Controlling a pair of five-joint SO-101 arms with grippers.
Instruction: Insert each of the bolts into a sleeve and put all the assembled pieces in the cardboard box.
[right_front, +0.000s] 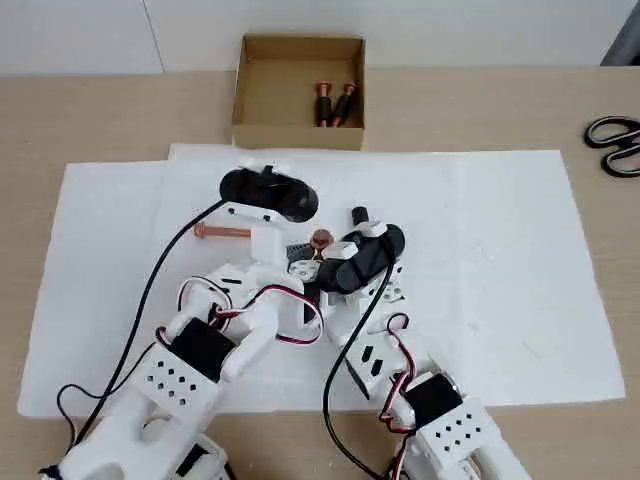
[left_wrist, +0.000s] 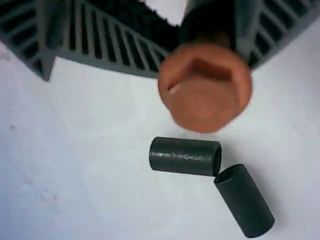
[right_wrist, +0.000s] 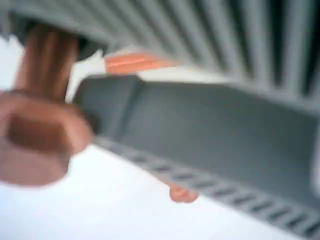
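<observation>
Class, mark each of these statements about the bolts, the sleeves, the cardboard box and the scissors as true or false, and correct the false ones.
1. Two assembled pieces lie in the cardboard box. True.
2. The scissors lie inside the box. False: the scissors lie on the bare table, beside the white paper.
3. Two black sleeves lie empty on the white paper. True.
4. Every bolt is already in a sleeve. False: a bare bolt lies on the white paper with no sleeve on it.
</observation>
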